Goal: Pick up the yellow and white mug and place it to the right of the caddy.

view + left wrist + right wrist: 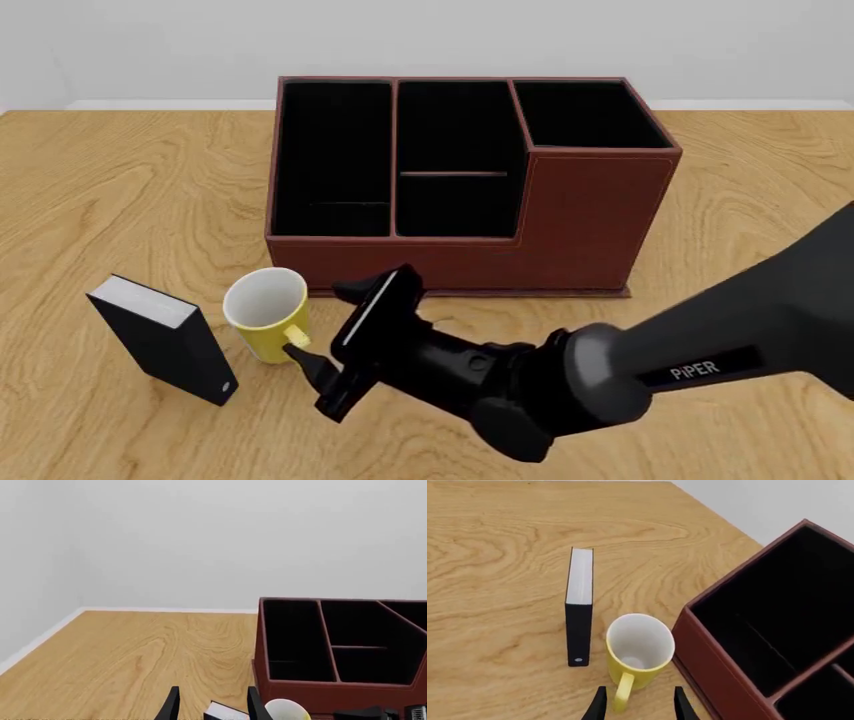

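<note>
Mug handle pretty much lines up between the right gripper [635, 702] fingers, which are spread open and gripping nothing. The yellow and white mug [270, 311] stands upright at 7 o'clock from the caddy [461, 185], just beside a black box [163, 338], so it's reaching in handle-first. Left gripper [210, 705] is open too.

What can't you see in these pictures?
- Front view: the right gripper and arm cover part of the mug's handle and the table behind them.
- Front view: the left arm is not shown.
- Left wrist view: the mug and the black box are cut off by the picture's edge.
- Right wrist view: the caddy runs off the edge, so its far side is missing.
</note>
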Motion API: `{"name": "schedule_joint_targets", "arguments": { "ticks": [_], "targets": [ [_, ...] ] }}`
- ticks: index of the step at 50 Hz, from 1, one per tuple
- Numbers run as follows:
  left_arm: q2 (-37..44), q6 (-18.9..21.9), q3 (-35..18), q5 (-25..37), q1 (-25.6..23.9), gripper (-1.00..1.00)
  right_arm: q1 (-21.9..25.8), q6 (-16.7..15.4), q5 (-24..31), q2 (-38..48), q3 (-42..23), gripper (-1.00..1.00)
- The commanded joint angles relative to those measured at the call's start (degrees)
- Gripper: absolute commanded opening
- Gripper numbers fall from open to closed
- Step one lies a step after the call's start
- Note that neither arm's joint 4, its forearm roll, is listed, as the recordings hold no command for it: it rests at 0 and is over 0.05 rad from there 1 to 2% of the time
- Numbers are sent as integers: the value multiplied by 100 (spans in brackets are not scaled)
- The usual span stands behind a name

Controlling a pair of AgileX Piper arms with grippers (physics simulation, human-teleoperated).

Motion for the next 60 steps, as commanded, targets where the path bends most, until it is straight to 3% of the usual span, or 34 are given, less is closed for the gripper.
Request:
{"name": "schedule_joint_targets", "arguments": {
  "ticks": [1,54,55,60],
  "targets": [
    [0,-67,118,-108,-3,100,-4,12,-49,234,-120,100],
    [0,-124,486,-386,-49,100,55,166,-35,1082,-649,100],
    [0,-111,511,-407,-60,100,44,156,-77,1108,-623,-100],
    [0,-120,538,-427,-106,100,24,170,-138,1122,-567,-100]
  ]
}}
